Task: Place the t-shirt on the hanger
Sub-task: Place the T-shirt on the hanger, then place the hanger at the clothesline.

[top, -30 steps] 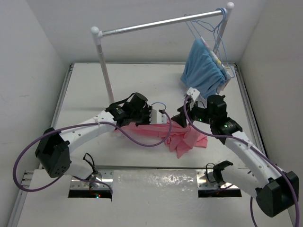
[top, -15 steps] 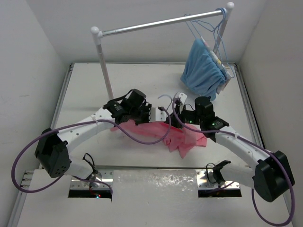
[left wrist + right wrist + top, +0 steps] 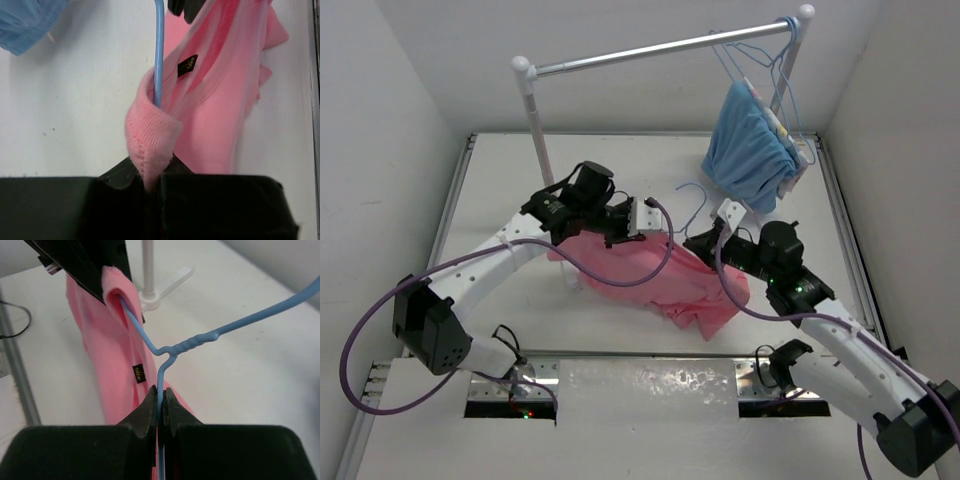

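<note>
Threading step: left gripper point(image 3: 150, 184) clamps the t-shirt point(image 3: 220, 115) by its collar, right gripper point(image 3: 160, 407) pinches the hanger point(image 3: 192, 343) (one arm inside the neck). Next: stretch collar over the other shoulder.

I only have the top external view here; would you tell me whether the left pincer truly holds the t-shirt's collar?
Observer: Yes, the left wrist view shows the left pincer shut on the ribbed collar of the t-shirt.
Operator: Thank you. Is anything threaded through it?
Observer: One arm of the hanger runs into the collar fold.
Operator: And the other arm's grip?
Observer: The right pincer is shut on the wire just below its twisted neck.
</note>
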Controlling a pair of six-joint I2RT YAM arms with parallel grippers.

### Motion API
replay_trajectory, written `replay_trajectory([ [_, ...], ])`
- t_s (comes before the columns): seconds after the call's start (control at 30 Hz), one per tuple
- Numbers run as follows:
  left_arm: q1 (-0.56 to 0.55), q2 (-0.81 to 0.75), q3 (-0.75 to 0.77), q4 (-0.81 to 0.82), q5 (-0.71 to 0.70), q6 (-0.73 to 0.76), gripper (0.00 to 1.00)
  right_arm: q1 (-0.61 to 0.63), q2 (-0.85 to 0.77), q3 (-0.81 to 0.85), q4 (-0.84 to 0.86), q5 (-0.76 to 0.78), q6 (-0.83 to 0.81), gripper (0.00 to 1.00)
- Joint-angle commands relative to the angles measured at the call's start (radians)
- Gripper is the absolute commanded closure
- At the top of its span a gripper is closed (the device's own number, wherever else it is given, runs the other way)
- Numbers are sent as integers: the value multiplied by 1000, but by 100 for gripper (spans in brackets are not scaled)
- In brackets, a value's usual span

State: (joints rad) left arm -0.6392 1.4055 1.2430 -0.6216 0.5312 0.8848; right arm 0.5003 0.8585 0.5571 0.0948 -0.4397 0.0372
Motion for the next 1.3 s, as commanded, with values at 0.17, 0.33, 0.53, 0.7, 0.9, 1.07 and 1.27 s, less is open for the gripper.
replay_trajectory([
  [0.17,95,-48,35,-86,38,36,81,-23,-127,38,-167,245,-102,100],
  [0.33,96,16,139,-125,24,26,63,-23,-134,73,-227,249,-131,100],
  [0.53,75,107,289,-171,121,-26,53,-22,-133,75,-147,232,-120,100],
  [0.7,-39,158,386,-188,76,-59,52,-23,-118,110,-144,248,-149,100],
  [0.9,-135,171,521,-119,-184,-244,51,-23,-69,191,-139,329,-129,100],
  [1.07,-134,112,443,-32,-424,-291,51,-23,-36,349,-193,498,-103,100],
  [1.27,-135,35,533,-124,-484,-380,48,-23,48,655,-417,578,-128,100],
])
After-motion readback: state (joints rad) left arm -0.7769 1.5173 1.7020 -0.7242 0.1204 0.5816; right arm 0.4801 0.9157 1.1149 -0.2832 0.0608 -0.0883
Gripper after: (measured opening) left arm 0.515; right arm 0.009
